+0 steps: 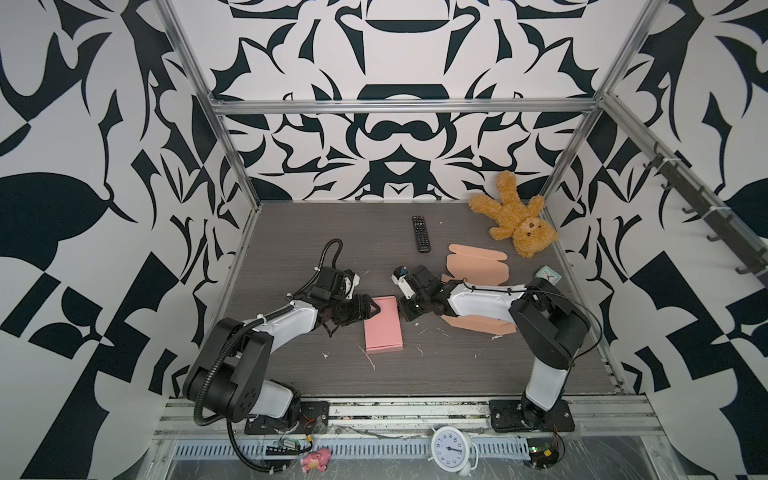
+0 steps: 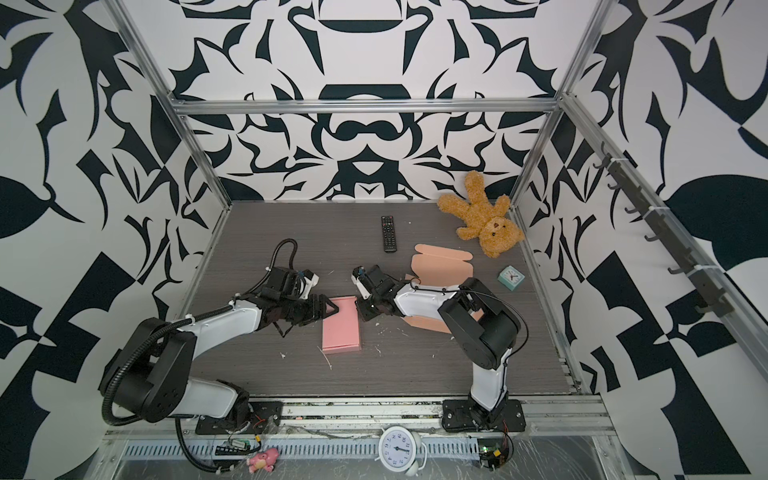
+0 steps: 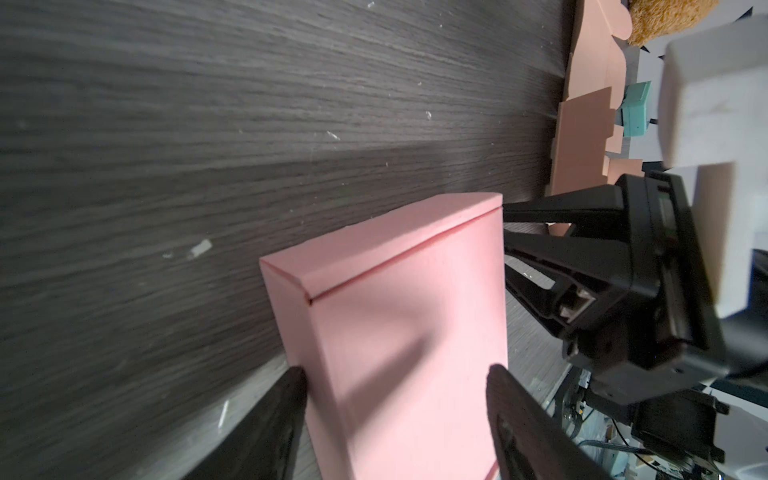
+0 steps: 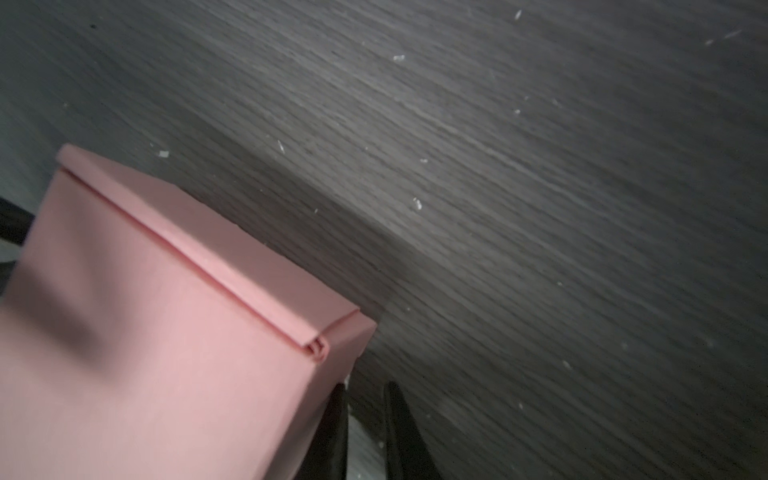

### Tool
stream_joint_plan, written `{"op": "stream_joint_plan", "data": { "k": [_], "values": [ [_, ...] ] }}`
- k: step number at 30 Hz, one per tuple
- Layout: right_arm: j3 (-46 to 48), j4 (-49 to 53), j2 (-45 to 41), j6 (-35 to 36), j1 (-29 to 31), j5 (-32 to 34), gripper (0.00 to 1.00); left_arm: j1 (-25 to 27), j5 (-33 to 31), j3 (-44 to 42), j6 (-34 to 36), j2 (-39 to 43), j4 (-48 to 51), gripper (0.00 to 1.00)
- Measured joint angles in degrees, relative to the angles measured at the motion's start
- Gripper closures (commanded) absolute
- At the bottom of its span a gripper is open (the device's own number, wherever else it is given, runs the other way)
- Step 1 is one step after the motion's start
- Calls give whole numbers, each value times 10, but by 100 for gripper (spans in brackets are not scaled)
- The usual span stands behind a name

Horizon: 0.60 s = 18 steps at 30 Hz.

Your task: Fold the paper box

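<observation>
L gripper [image 3: 395, 376] astride pink box [image 3: 399, 332], R gripper [image 4: 365, 399] beside (fingertips cropped)

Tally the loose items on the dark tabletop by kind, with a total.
Folded pink box: 1
Unfolded tan box blank: 1
Remote control: 1
Teddy bear: 1
Small teal clock: 1
Total: 5

Pink paper box [image 1: 383, 330] looked matt, smooth card, creases crisp. Bench [image 1: 457, 365] was dark grey woodgrain, matt, flecked with white scraps. Flat tan blank was matt card too. Teddy [image 1: 517, 218] was fuzzy plush. Remote [image 1: 421, 233] was black plastic. Frame rails [image 1: 399, 106] were brushed metal.
</observation>
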State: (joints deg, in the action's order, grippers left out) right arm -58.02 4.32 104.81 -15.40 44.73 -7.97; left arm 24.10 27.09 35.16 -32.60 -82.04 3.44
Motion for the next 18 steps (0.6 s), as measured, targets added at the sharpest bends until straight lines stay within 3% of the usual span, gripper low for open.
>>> {"op": "stream_joint_plan", "data": {
  "k": [18],
  "values": [
    [35,-17,-40,-16,14,8,83,-2,0,0,-3,2,2,27]
  ]
}}
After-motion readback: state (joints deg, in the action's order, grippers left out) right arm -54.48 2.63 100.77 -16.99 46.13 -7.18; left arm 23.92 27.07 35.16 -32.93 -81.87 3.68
